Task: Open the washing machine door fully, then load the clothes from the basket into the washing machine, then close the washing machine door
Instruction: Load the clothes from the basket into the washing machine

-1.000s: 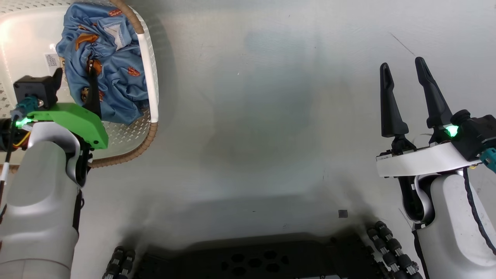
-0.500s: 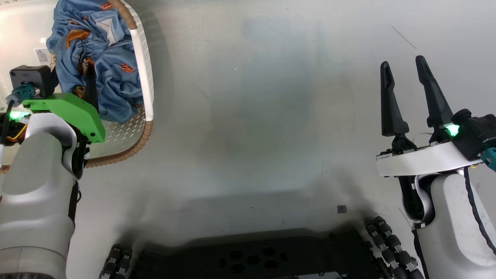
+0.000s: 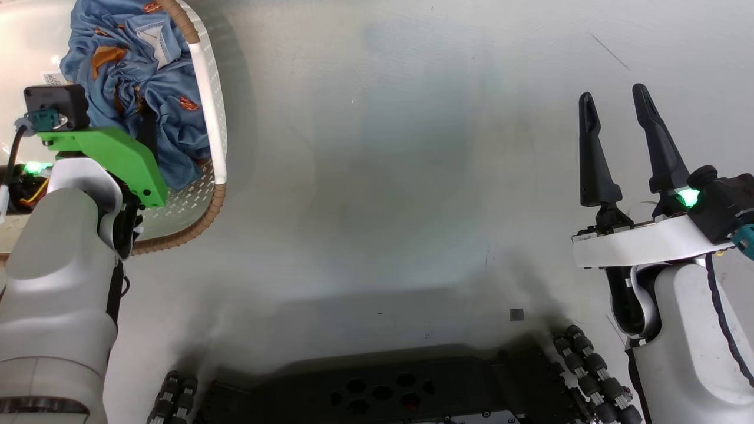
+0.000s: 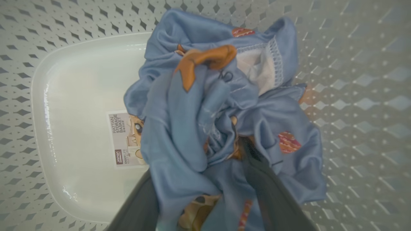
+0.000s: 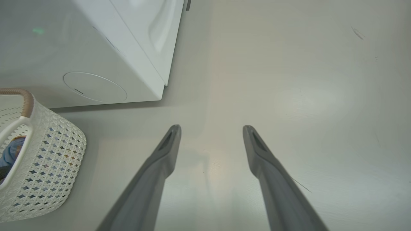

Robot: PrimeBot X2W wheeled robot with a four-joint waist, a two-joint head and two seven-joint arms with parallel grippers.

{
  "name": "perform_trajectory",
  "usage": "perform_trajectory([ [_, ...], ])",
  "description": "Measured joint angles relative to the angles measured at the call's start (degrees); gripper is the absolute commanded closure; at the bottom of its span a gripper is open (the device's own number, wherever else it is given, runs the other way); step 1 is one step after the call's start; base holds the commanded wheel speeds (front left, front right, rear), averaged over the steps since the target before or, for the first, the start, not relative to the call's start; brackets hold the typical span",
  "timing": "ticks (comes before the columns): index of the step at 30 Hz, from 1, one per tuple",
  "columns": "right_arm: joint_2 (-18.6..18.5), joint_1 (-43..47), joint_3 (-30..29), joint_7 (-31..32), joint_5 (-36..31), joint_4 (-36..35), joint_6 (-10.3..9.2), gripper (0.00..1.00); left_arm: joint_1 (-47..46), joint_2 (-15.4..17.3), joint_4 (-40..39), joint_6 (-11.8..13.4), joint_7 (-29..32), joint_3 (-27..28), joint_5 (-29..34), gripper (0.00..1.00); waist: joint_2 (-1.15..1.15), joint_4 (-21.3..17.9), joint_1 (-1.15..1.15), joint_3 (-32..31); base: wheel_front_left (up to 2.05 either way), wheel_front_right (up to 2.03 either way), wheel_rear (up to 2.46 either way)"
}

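Observation:
The cream perforated basket (image 3: 209, 112) stands on the floor at the upper left, and its outer wall (image 5: 41, 166) shows in the right wrist view. The light blue printed clothes (image 3: 135, 65) lie bunched inside it. My left gripper (image 3: 109, 103) reaches down into the basket with its jaws wide open. Its two fingers straddle a fold of the clothes (image 4: 199, 96), which drapes over the gripper (image 4: 199, 160). My right gripper (image 3: 615, 100) hovers open and empty over bare floor, as the right wrist view (image 5: 210, 131) confirms. A lower corner of the white washing machine (image 5: 96, 48) stands beyond the basket. The washing machine door is out of view.
A label sticker (image 4: 123, 138) lies on the basket's bottom, partly under the fabric. My black wheeled base (image 3: 383, 388) spans the bottom of the head view. Pale grey floor (image 3: 400, 176) stretches between the two arms.
The head camera has shifted, so the basket sits farther left in the picture. My left gripper has pushed a little deeper into the clothes. The right gripper has not moved.

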Motion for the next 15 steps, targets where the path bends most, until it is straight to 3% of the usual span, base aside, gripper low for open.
perform_trajectory([
  [3,0.12,0.0,-0.01,0.0,0.0,-0.02,0.0,0.0,-0.76,-0.23,0.41,-0.01,0.44,-0.26,-0.76,0.0,0.0,-0.07,0.0,0.04,0.0,0.0,0.0],
  [4,0.14,0.0,-0.01,0.0,0.0,-0.02,-0.01,0.0,-0.98,-0.27,0.63,-0.01,0.85,-0.49,-0.92,0.25,0.0,-0.09,0.0,0.04,0.0,0.0,0.0],
  [6,0.16,0.0,-0.04,0.0,0.0,-0.03,-0.01,0.0,-1.29,-0.42,1.0,-0.01,0.94,-0.96,-1.37,0.93,0.0,-0.12,0.0,0.02,0.0,0.0,0.0],
  [7,0.16,-0.01,-0.1,0.0,0.0,-0.03,0.0,0.0,-1.47,-0.43,1.04,-0.01,0.94,-1.37,-1.42,1.0,0.0,-0.13,0.0,0.01,0.0,0.0,0.0],
  [15,0.21,-0.16,-0.46,0.0,0.0,0.03,0.0,0.0,-1.81,-0.75,1.27,-0.01,1.25,-3.56,-3.07,1.0,0.0,-0.04,0.0,-0.85,0.0,0.0,0.0],
])
